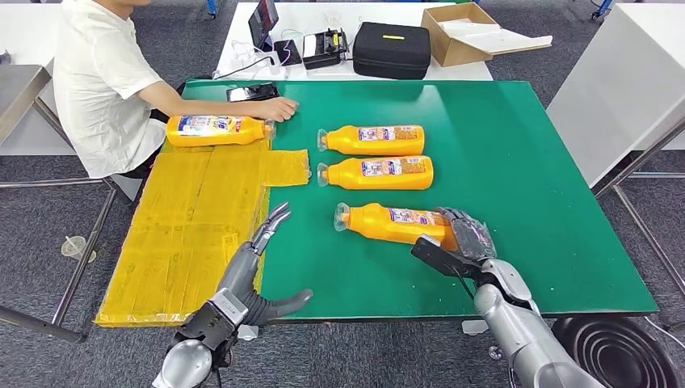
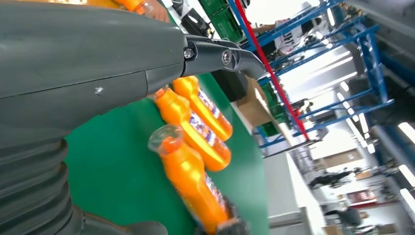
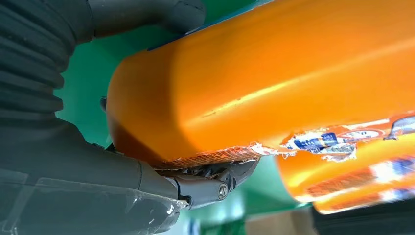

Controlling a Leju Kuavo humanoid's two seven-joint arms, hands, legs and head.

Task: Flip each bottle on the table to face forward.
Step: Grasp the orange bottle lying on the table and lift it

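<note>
Three orange bottles lie on their sides in a column on the green table (image 1: 517,162), caps pointing left. My right hand (image 1: 462,241) grips the base end of the nearest bottle (image 1: 392,223). Up close, that bottle (image 3: 274,78) has a torn label, with my thumb (image 3: 147,17) on one side and a finger (image 3: 205,186) on the other. The middle bottle (image 1: 380,172) and the far bottle (image 1: 376,139) lie label up. My left hand (image 1: 262,242) hovers open at the mat's edge, fingers stretched out, left of the nearest bottle (image 2: 193,183).
A fourth orange bottle (image 1: 216,129) lies on the yellow mat (image 1: 186,234) at the left. A seated person's hand (image 1: 277,108) rests by its cap, near a phone (image 1: 252,92). Behind the table stand a black case (image 1: 392,48) and a cardboard box (image 1: 460,32).
</note>
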